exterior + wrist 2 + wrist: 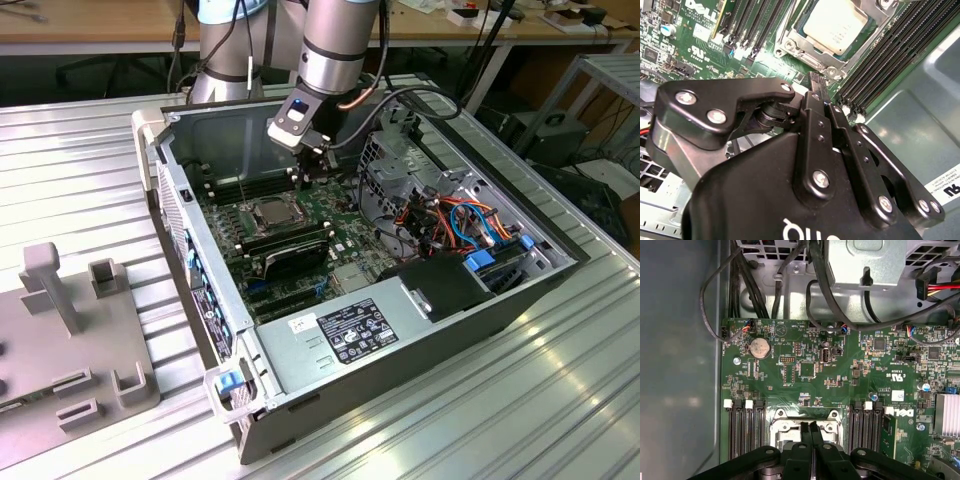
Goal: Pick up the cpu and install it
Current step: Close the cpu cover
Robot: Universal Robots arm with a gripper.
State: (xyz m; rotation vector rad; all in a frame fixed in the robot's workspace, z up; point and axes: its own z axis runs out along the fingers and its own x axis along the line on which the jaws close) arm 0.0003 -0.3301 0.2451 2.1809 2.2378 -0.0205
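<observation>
1. We judge the pick-up and placement done. The cpu (pixel 836 24) lies flat, grey top up, inside the socket (pixel 790 46) on the motherboard (pixel 805 365).
2. The gripper (pixel 810 434) has its two fingers pressed together with nothing between them. In the second wrist view its tip hangs above the board just beside a corner of the socket, apart from the cpu.
3. We read the step in hand as the tail of the install. The chip is seated, and the metal frame surrounds it. We cannot tell whether that frame is latched.
4. As we judge it, any further work here calls for small, straight moves. The socket sits tight between rows of memory slots, and a sideways push could shift the chip.
5. The case (pixel 190 250) lies on its side, open to the top. It holds the motherboard, one green memory stick at the outer side of a bank of slots, a power supply (pixel 350 330) at the near end, and a bundle of coloured cables (pixel 450 215) on the exterior view's right.
6. The socket holds the cpu alone.
</observation>
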